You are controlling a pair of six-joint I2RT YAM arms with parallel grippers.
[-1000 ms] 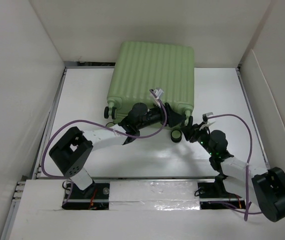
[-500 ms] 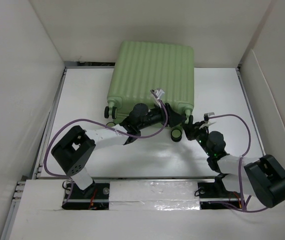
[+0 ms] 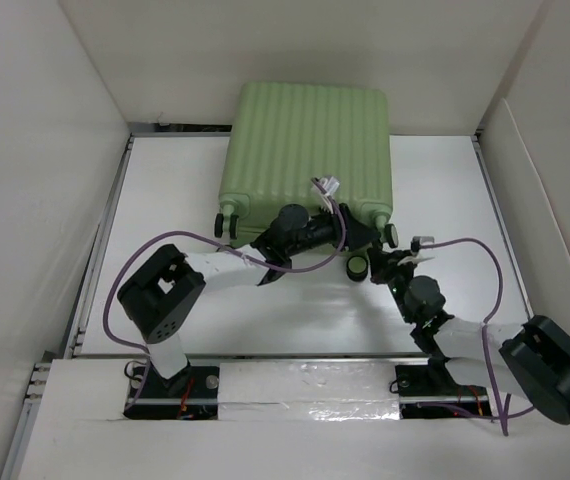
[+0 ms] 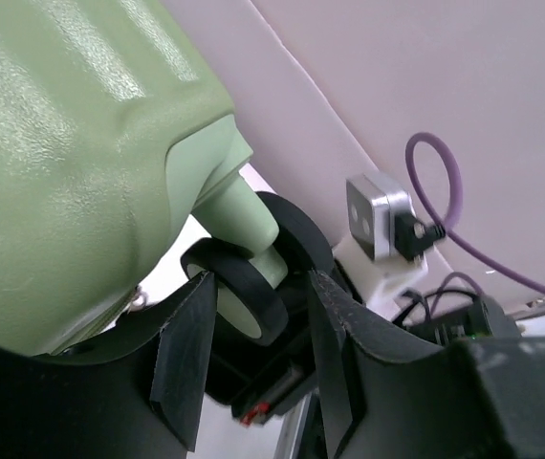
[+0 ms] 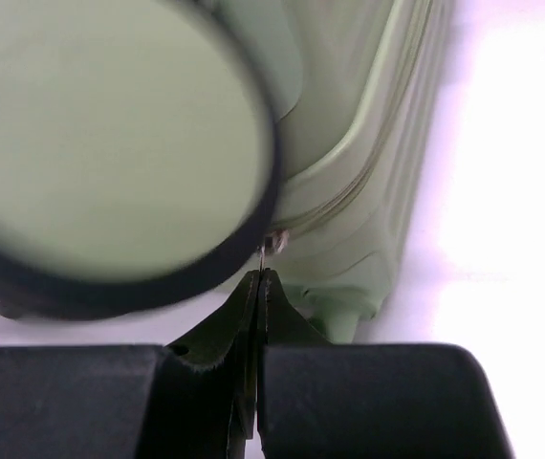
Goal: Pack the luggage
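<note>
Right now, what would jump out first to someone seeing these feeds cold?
The big light-green luggage, closed, at the far middle of the table, dominates. At its near, wheeled edge the left gripper straddles a black wheel, and the right gripper is shut, tips at the zip seam.

Blurred wheel [image 5: 110, 143] cropped top and left in right wrist view, tiny metal bit [image 5: 266, 247] above right claw [image 5: 261, 277] too small to identify, left claw [image 4: 261, 285] contact with twin wheel [image 4: 244, 308] unclear, luggage [image 4: 62, 143] cropped.
</note>
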